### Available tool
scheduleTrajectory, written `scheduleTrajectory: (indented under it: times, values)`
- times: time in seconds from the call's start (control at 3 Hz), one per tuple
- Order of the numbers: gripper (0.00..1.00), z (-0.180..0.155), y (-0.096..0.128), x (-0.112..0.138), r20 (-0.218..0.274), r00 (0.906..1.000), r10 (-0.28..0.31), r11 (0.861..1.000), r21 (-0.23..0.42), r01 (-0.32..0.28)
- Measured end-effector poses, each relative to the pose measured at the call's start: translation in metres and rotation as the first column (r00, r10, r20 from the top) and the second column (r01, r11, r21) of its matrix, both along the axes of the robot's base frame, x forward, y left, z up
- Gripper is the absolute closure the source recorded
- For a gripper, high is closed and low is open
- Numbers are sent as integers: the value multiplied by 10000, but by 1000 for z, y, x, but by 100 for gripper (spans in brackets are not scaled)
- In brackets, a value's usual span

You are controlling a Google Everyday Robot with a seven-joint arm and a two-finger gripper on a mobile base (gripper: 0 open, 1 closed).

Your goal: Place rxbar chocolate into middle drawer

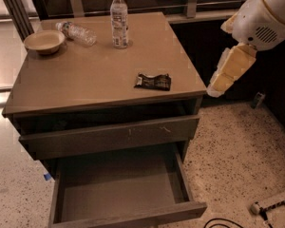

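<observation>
The rxbar chocolate (153, 81), a flat black wrapper with pale print, lies on the cabinet top (85, 75) near its right front corner. The middle drawer (118, 190) is pulled far out below, with a bare flat floor. My gripper (228, 73), the cream end of the white arm, hangs at the right, beyond the cabinet's right edge and a little to the right of the bar, holding nothing that I can see.
A clear water bottle (118, 19) stands at the back of the top. Another bottle (77, 32) lies on its side beside a tan bowl (44, 41). The scratched drawer (109, 137) above the open one sits slightly out. A cable (228, 222) lies on the speckled floor.
</observation>
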State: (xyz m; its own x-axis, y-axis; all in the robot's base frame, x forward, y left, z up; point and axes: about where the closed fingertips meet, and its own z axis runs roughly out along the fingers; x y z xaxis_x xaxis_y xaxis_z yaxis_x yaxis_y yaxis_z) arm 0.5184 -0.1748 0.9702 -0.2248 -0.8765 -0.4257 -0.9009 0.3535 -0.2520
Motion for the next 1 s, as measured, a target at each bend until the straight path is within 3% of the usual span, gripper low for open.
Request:
scheduleTrajectory:
  times: [0.67,1.0]
  values:
    - [0,-26,47,48,736,9963,435,9854,1612,-550]
    - [0,-22,51,57,1132,9931,309,9830,1763,-507]
